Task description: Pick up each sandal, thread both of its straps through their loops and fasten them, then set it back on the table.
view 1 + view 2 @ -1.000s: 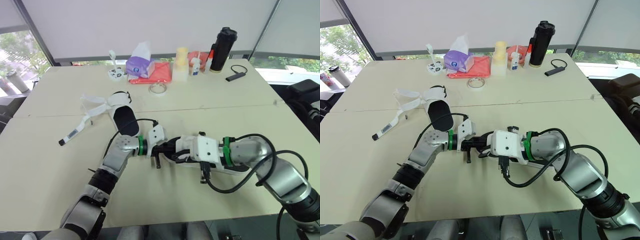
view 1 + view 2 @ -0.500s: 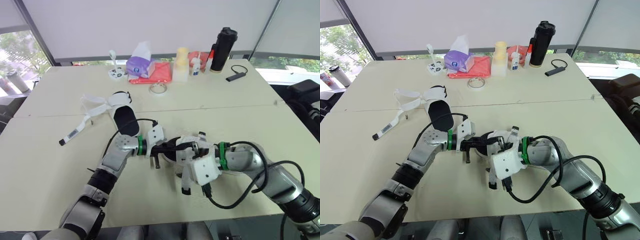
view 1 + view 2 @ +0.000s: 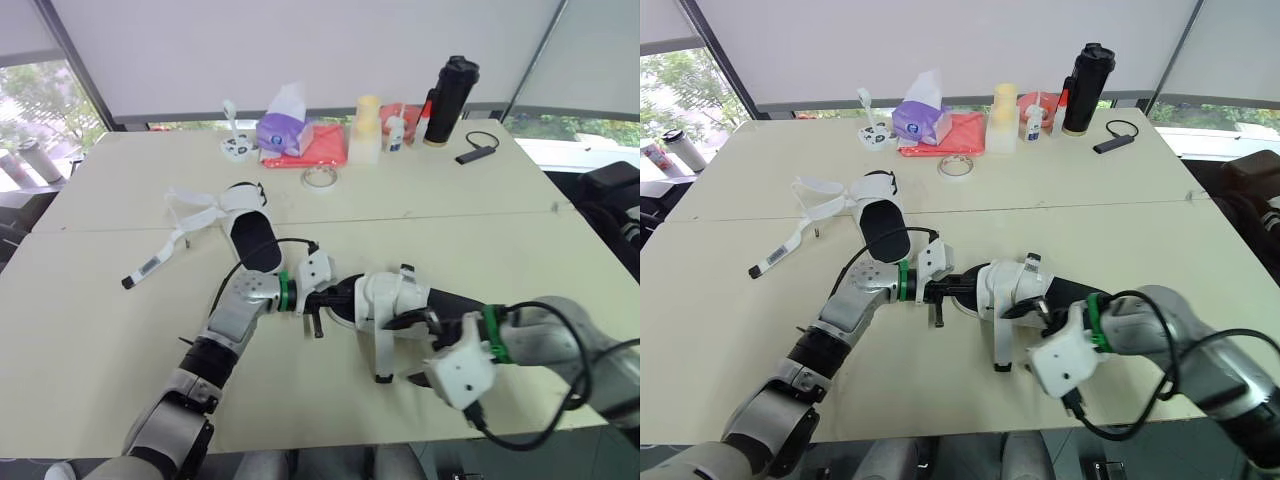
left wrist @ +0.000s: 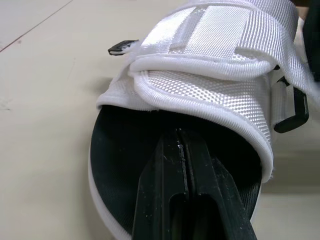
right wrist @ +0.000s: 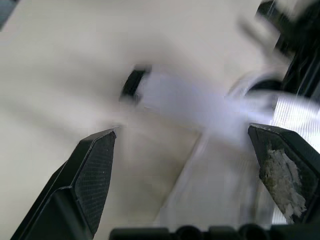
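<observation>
Left wrist view: my left gripper [image 4: 182,136] has its fingers pressed together. They lie on the footbed of the black-soled sandal with white woven straps [image 4: 215,70], tips just short of the front strap. I can't tell if they actually pinch anything. Risk: the hold is weak and the sandal swivels once a strap gets pulled.

Right wrist view: my right gripper [image 5: 185,132] has its fingers spread wide with nothing between them. The long white strap with a black tip [image 5: 172,97] lies ahead, blurred. Risk: I close on air, or catch the strap mid-length so the tip flops and misses its loop.

Head views: the sandal sits mid-way across the cream table [image 3: 90,330], between my grippers, its strap trailing toward the near edge.
- **Near edge:** it is close to my right wrist, so there is little room to pull back.
- **Black cable [image 3: 1080,420]:** it could snag the strap.
- **Second black-soled sandal [image 3: 250,238]:** it lies just beyond my left forearm with loose straps, and an elbow swing would drag it.
- **Open room:** bare tabletop right of the sandal and at the left front.
- **Purple tissue box [image 3: 285,130] and black bottle [image 3: 450,100]:** both well apart at the far edge.
</observation>
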### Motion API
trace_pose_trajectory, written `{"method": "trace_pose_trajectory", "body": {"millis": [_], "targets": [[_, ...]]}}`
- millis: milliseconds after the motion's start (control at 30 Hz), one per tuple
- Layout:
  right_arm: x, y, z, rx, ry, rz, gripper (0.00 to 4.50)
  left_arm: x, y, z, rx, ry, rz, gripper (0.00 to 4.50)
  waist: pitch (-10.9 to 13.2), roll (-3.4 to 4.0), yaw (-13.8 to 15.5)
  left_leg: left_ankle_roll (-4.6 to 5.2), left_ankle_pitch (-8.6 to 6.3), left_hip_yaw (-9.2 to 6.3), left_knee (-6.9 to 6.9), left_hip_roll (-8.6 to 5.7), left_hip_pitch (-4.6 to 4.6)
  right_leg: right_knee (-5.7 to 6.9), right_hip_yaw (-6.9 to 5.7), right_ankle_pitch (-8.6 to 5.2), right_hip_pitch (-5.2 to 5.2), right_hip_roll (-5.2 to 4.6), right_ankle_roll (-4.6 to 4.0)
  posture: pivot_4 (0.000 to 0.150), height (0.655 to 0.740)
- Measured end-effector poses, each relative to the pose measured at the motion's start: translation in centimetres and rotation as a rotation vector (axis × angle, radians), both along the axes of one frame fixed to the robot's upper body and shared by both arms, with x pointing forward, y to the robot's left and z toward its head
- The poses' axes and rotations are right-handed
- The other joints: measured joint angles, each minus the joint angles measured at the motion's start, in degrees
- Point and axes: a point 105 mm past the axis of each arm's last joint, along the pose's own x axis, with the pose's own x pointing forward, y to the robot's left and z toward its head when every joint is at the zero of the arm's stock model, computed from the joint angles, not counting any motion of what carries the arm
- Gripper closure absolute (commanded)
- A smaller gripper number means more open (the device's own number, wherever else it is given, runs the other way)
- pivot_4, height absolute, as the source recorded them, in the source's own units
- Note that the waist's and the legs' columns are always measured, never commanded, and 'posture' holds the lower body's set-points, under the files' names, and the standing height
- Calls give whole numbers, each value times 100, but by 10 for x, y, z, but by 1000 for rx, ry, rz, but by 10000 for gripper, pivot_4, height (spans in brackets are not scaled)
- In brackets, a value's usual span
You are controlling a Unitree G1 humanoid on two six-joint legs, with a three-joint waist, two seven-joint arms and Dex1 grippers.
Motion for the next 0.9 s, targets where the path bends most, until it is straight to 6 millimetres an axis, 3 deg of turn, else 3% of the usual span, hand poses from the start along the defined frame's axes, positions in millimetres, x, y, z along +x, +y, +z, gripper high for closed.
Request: {"method": "trace_pose_trajectory", "body": {"millis": [167,300,367,533,600,733,900], "targets": [[-16,-8,0,85,137,-115,441,1,-6,0,-7,-6,-11,45000,1,-1,51,0,0,3,0,3,4,-2,1,0,3,-1,0,1500,7400],[-18,-7,14,222,251,-249,441,1,-6,0,-9,-8,-18,45000,1,-2,90,0,0,3,2,5,4,-3,0,0,5,-1,-2,1500,7400],[-21,-7,16,318,392,-376,441,0,-6,-1,-8,-7,-22,45000,1,-5,101,0,0,1,3,7,4,-5,0,0,8,-2,-2,1500,7400],[-35,-6,-7,451,793,-684,441,0,-4,-1,3,-20,-35,45000,3,-8,106,1,-1,3,3,6,3,-10,0,0,7,-5,-3,1500,7400],[-35,-7,-10,456,857,-752,441,0,-5,-1,4,-20,-38,45000,2,-8,98,1,-1,6,5,6,3,-10,0,0,6,-5,-5,1500,7400],[-24,4,-5,651,1095,-852,441,-1,-5,-1,8,-21,-44,45000,3,-16,102,2,-1,3,5,8,3,-12,-4,3,8,-3,-6,1500,7400],[-14,14,-8,769,1251,-921,441,-2,-5,-2,17,-26,-52,45000,3,-17,101,3,-2,3,4,5,1,-12,-4,3,5,-2,-5,1500,7400]]}}
